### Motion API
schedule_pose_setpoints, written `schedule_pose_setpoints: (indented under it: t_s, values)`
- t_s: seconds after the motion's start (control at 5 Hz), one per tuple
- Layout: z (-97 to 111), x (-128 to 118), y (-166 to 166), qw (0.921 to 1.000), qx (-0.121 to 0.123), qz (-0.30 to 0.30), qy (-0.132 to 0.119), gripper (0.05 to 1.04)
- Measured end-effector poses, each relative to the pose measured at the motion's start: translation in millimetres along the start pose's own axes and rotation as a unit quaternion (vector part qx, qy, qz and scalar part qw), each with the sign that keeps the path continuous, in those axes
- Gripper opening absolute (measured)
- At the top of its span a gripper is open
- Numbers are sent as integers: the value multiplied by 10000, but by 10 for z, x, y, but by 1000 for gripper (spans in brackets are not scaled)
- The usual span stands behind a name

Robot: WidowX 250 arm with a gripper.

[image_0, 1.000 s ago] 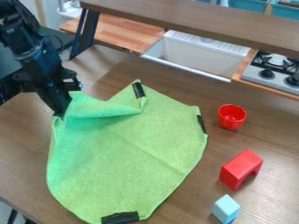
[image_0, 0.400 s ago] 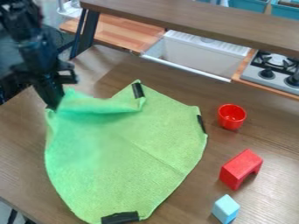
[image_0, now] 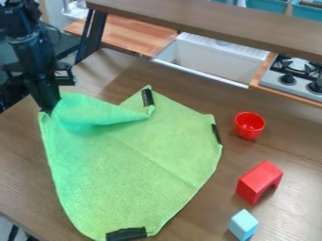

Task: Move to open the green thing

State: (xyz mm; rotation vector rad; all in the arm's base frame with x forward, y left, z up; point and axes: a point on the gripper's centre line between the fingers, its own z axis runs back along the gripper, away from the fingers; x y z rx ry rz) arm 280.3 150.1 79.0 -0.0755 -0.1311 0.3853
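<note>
1. One brown table carries everything for the work, and its wide top probably gives the space where the fabric can be spread.

2. Next in size is the green cloth, the thing to open, from the centre to the left of the frame. It lies mostly flat, but a fold runs from its upper left corner towards its top. I judge that it is largely open and this fold is what remains.

3. The black arm stands at the upper left of the frame, beyond the cloth's edge. This place seems suitable for drawing the corner outward.

4. Its gripper points down, with the fingers closed upon the upper left corner of the cloth, which is slightly raised. Such a hold at the corner should pull the fold straight; if the grip slips, the fold may fall back.

5. The red arch block, at the lower right, the red cup, at the right, and the light blue block, near the bottom right, all stand apart from the cloth, so they should not hinder it.

6. Smallest are the dark strips on its edges, perhaps marking the corners.
</note>
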Motion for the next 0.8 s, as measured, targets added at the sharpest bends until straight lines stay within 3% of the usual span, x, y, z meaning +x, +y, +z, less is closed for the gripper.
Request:
schedule_pose_setpoints:
  t_s: [0.2, 0.4, 0.6, 0.8]
  values:
    - [4, -3, 28, 9983, 9, 312, 502, 252]
    - [46, -36, 63, 9963, 162, 452, 713, 483]
    - [80, -25, 38, 9957, 230, 476, 765, 798]
    - [76, -26, 29, 9953, 235, 537, 764, 1007]
